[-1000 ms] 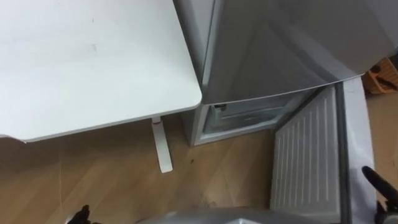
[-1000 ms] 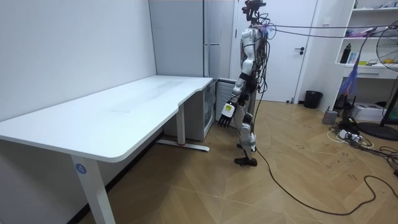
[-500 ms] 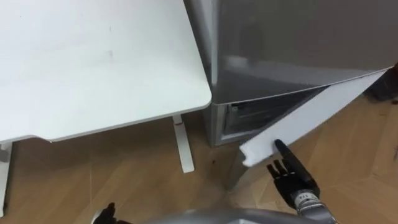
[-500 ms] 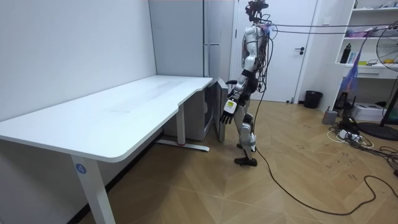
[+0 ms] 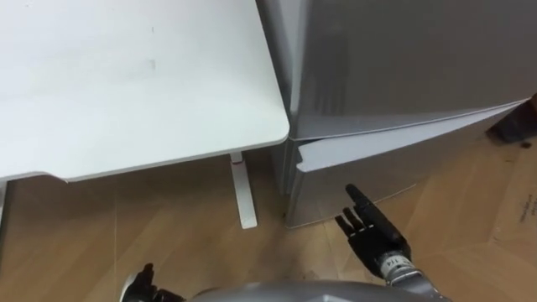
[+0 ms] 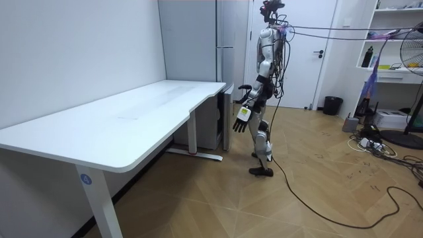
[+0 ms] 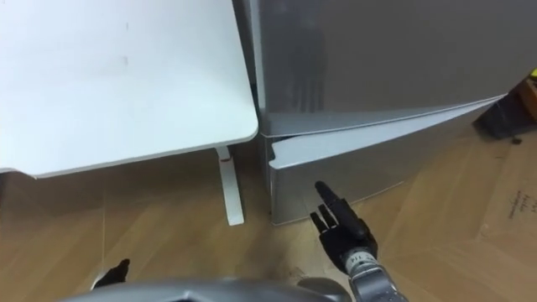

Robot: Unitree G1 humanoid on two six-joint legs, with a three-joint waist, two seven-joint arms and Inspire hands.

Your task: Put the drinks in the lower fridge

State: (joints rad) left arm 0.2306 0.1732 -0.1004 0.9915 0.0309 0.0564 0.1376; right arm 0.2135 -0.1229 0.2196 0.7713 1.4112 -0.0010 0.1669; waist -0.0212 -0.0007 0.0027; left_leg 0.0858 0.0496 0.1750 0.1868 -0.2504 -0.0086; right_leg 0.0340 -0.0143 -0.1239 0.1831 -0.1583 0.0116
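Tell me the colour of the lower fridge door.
Silver-grey. The lower fridge door shows best in the left eye view.

We noted a white desk point(image 5: 126, 84) with a rounded corner, one white foot point(image 5: 243, 201) of its frame resting on the wood-plank floor point(image 5: 168, 243). A dark object beside an orange-brown crate point(image 5: 520, 210) lay on the floor at the right edge. In the room view we recorded a closed white door point(image 6: 324, 53), a small dark bin point(image 6: 332, 105) beside it, and white wall shelves point(image 6: 393, 39) further right.

Head stereo eyes looking steeply down, close on table point(image 5: 126, 84) corner and fridge point(image 5: 403, 67) front, room camera well back, sharing both
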